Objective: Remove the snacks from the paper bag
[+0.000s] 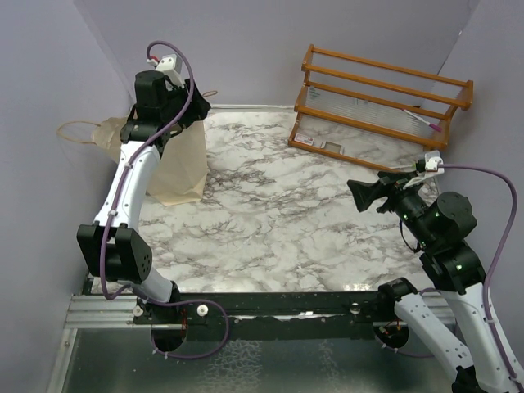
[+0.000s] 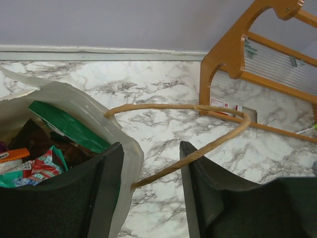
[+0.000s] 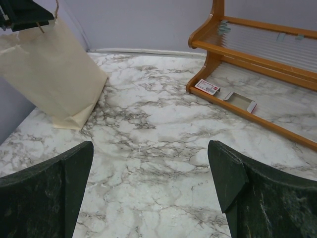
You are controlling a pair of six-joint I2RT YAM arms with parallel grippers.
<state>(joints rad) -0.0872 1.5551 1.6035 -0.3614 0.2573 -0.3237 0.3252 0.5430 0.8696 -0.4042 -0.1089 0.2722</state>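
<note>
The cream paper bag (image 1: 184,164) stands at the far left of the marble table, and it also shows in the right wrist view (image 3: 54,69). My left gripper (image 1: 195,102) is open at the bag's mouth (image 2: 151,148), astride the rim (image 2: 99,111): one finger inside, one outside. The brown cord handle (image 2: 198,106) runs between the jaws. Inside the bag I see snacks: a green packet (image 2: 69,126), a dark brown one (image 2: 29,136), an orange one (image 2: 12,154) and a red and teal one (image 2: 37,168). My right gripper (image 1: 366,192) is open and empty above the table's right side (image 3: 148,148).
An orange wooden rack (image 1: 385,98) stands at the back right, and it also shows in the left wrist view (image 2: 233,49) and the right wrist view (image 3: 257,54). A small card (image 3: 207,87) lies at its foot. The bag's other handle (image 1: 78,131) hangs out to the left. Walls close the left, back and right.
</note>
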